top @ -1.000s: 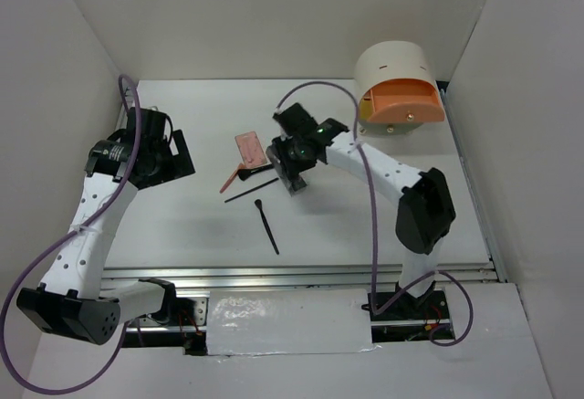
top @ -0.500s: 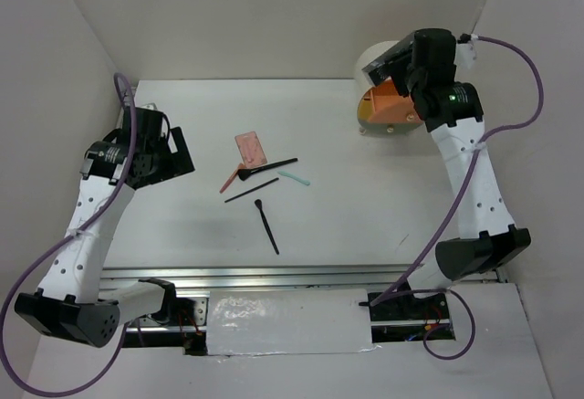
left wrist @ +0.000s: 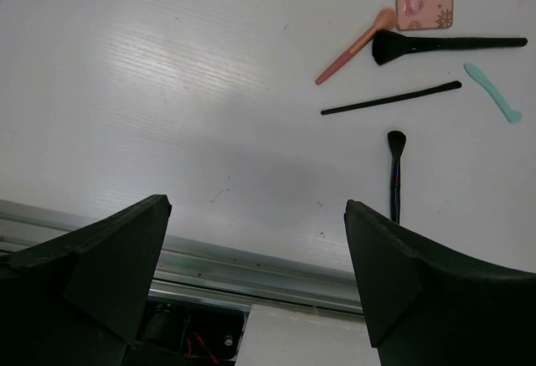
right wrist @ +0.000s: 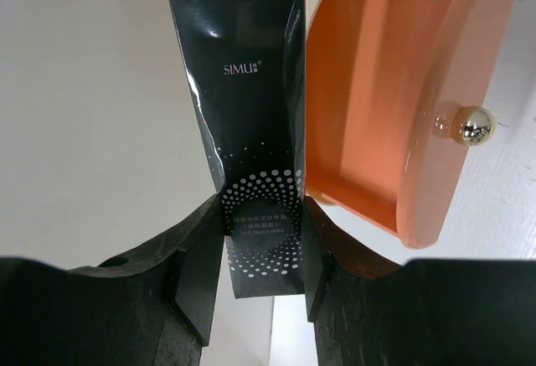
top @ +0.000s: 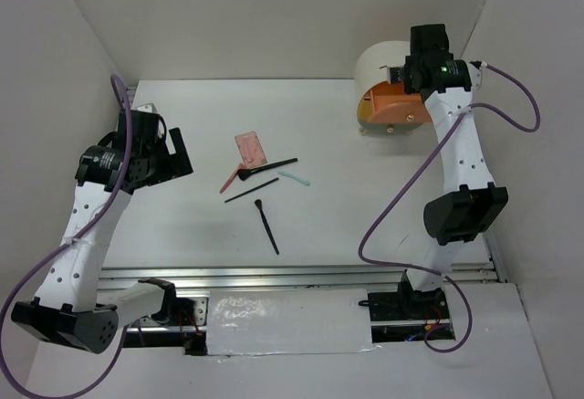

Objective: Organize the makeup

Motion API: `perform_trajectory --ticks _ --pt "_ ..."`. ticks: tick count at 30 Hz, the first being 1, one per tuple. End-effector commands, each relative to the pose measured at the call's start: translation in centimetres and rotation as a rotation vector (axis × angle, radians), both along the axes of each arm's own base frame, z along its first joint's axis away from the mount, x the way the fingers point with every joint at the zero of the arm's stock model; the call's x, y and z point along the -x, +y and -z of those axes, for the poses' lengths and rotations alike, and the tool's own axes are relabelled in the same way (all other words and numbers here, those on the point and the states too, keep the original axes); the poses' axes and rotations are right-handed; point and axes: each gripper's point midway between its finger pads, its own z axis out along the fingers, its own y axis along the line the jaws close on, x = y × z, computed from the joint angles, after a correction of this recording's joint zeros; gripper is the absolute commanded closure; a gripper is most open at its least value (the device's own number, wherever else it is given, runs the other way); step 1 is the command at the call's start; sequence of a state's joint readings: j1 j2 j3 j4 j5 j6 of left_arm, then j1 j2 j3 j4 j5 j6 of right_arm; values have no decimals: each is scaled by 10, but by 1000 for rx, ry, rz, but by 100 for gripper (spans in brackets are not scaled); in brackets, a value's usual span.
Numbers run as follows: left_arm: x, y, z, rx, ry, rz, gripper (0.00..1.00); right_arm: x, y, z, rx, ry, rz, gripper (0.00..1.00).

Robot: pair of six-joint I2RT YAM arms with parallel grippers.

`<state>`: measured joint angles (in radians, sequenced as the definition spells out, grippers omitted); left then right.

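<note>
The left gripper (left wrist: pixel 255 215) hangs over the tabletop (top: pixel 182 225) near the left edge. Its two fingers are spread wide apart and it holds nothing.

The loose makeup lies in a small group near the middle of the tabletop, a bit toward the left. The red-handled brush (top: pixel 230 180) is the one most to the left. It lies slanted, and its far end comes up just beside the flat pink palette (top: pixel 250 150). The palette is the piece closest to the far edge. A big black brush (top: pixel 269 166) lies just below the palette, with its fluffy head right by the tip of the red-handled brush. A thin black pencil (top: pixel 252 190) lies below that, slanted the same way. A small black brush (top: pixel 267 225) lies alone, closer to the near edge, apart from the others. The short mint-green stick (top: pixel 294 178) is the piece most to the right, near the handle end of the big black brush.

At the far right corner of the tabletop stands the round cream drawer unit (top: pixel 388 61). Its peach drawer (right wrist: pixel 377 90) is pulled open, and a small gold knob (right wrist: pixel 473 125) sits on its front.

The right gripper (right wrist: pixel 261 244) is up high by the drawer unit. Its fingers are squeezed tight on the bottom end of a shiny black box (right wrist: pixel 247 73) with white letters on it. The box stands just beside the open peach drawer.
</note>
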<state>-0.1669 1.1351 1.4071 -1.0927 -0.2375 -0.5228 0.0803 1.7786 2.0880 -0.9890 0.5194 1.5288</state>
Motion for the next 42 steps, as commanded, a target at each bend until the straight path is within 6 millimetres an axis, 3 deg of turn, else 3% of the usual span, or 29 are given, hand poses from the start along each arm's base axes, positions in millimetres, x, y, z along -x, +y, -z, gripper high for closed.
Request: perform_trajectory --ticks 1,10,12,16,17,23,25,27,28,29,33,35,37,38,39,42 --pt "-1 3 -17 -14 -57 11 1 8 -16 -12 -13 -59 102 100" --pt "-5 3 -12 -10 -48 2 1 11 -18 19 -15 -5 106 100" --pt "-4 3 -12 -9 -50 1 1 7 -19 17 -9 -29 97 95" --pt "-3 5 -10 -19 -48 -4 1 2 -19 15 -5 -54 80 76" --pt "-3 5 -9 -24 -44 -5 0 1 -19 15 -6 -53 72 67" --pt "-1 8 -8 -34 -40 -15 1 -10 -14 4 0 -91 22 43" --pt "-1 8 -8 -35 -41 -16 1 -14 -13 -10 3 -136 12 33" --pt "-1 8 -7 -35 -36 -17 1 -18 -12 -18 27 -148 -11 30" --pt "-1 8 -6 -35 -33 -15 0 -19 -13 -29 33 -167 -14 20" --pt "-1 8 -6 -34 -34 -18 1 -20 -14 -32 33 -169 -14 20" --pt "0 8 -4 -33 -31 -21 0 -7 -19 -39 29 -175 -2 25" --pt "1 9 -3 -32 -30 -24 1 2 -20 -42 19 -213 8 48" --pt "1 9 -2 -32 -28 -29 1 29 -22 -30 7 -220 24 88" --pt "2 9 -1 -30 -27 -29 0 45 -23 -45 -3 -287 28 95" --pt "1 9 -1 -27 -28 -32 0 51 -22 -12 -3 -225 23 100" --pt "1 7 3 -16 -23 -29 1 76 -22 13 10 -189 12 100"
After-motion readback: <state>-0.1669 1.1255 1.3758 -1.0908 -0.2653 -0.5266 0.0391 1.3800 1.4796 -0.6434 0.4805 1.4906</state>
